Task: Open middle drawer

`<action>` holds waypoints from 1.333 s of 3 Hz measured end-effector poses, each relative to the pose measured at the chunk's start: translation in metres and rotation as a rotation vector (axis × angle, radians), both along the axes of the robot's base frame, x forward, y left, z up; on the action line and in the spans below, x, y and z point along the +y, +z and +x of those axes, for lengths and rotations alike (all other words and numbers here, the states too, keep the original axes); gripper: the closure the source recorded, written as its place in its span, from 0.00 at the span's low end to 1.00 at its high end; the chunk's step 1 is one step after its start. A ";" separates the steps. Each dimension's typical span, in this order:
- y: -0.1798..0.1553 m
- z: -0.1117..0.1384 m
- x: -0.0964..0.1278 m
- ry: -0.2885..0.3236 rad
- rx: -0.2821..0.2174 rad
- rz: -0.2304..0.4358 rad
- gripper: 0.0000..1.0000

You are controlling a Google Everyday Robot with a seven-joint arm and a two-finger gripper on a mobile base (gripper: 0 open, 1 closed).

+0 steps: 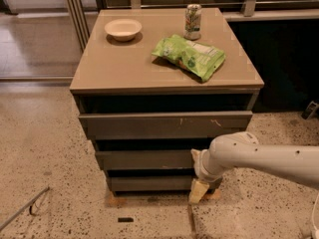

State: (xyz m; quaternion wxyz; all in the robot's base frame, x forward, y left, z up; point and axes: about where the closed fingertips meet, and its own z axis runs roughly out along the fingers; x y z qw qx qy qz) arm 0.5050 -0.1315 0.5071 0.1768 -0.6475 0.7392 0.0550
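Plain grey-brown middle drawer (144, 159), closed; tool (197, 192) below its right end.

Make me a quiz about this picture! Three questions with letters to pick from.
1. Where is the claw?
A) high in the air
B) low, at the bottom drawer's right end
C) up on the top

2. How many drawers does the cabinet have?
A) two
B) three
C) five

3. How is the can?
A) standing up
B) lying on its side
C) squashed flat

Answers:
1 B: it hangs near the floor, lower than the middle drawer.
2 B: three fronts are stacked one below another.
3 A: it stands upright behind the green bag.
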 end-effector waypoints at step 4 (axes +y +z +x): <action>-0.040 0.014 -0.011 -0.043 -0.014 0.085 0.00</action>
